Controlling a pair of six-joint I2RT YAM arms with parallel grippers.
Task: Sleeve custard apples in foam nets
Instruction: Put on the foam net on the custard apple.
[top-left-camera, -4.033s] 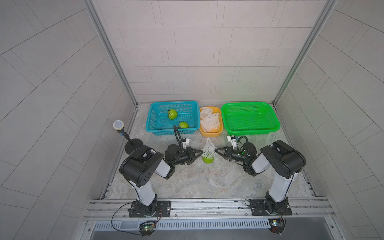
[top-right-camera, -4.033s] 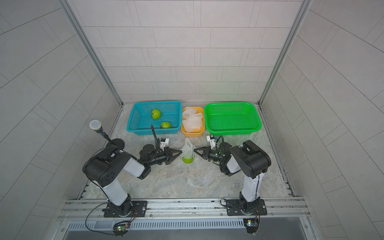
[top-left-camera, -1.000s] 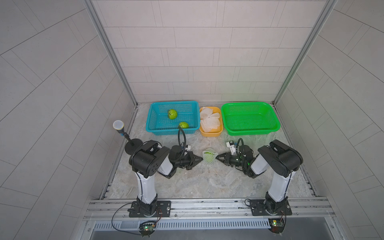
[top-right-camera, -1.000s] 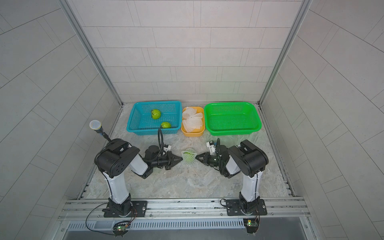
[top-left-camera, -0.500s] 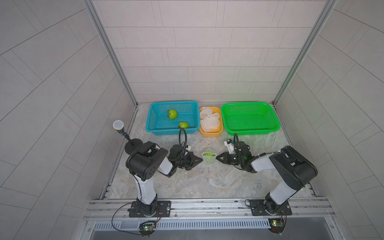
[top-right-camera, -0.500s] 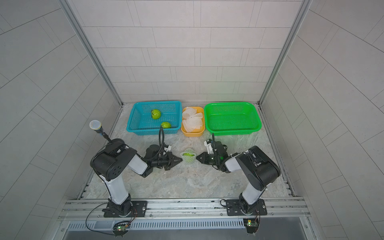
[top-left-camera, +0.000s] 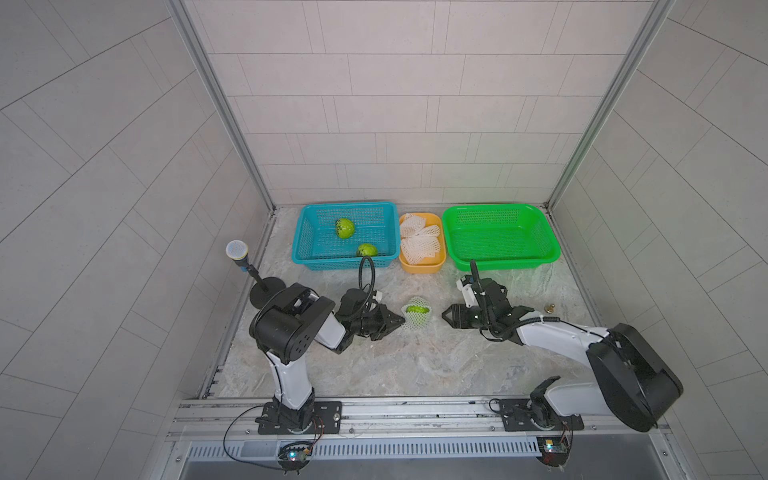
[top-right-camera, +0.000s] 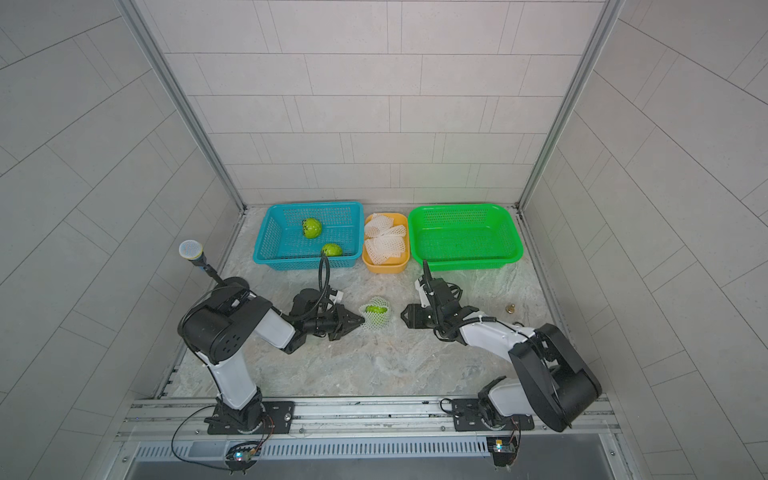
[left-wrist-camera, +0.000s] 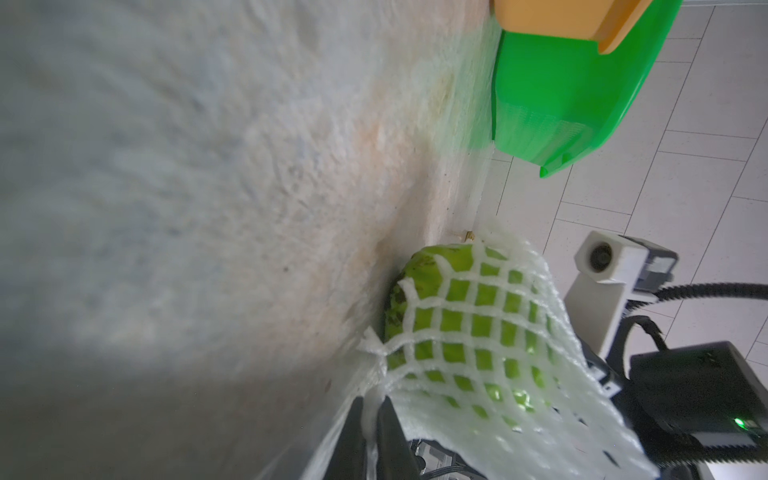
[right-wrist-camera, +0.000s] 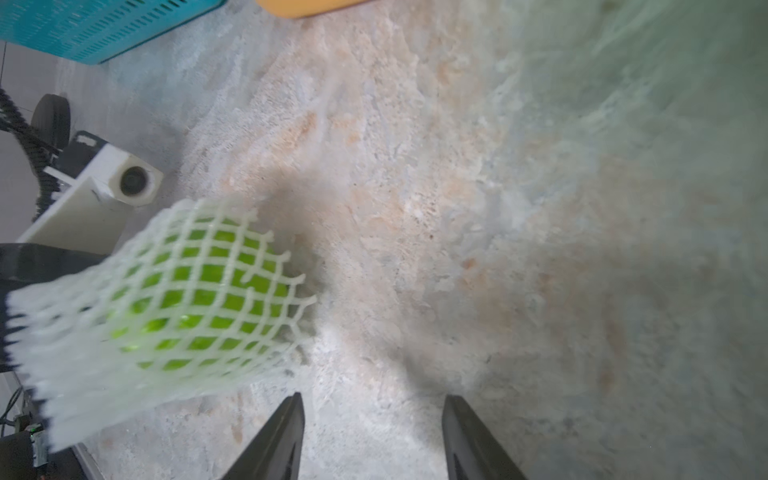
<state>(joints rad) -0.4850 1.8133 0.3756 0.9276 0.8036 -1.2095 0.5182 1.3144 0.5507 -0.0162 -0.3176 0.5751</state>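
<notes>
Grey tiled walls enclose a marbled stone counter (top-left-camera: 415, 365), where a bumpy green custard apple (top-left-camera: 417, 309) sits near the middle inside a white diamond-mesh foam net (top-left-camera: 409, 323). The left gripper (top-left-camera: 400, 322) pinches the net's ragged edge between its black fingers (left-wrist-camera: 395, 449). The right gripper (right-wrist-camera: 374, 403) stands spread, just clear of the net, gripping nothing. Along the back edge, two more custard apples (top-left-camera: 345, 227) lie in a perforated blue plastic basket (top-left-camera: 305, 237). Spare foam nets (top-left-camera: 419, 241) fill a smooth orange tub (top-left-camera: 422, 267) beside a green perforated basket (top-left-camera: 498, 261).

bright even light, soft shadows; top-view edges bow; wrist views blurry, foam net (right-wrist-camera: 137, 353) smeared.
</notes>
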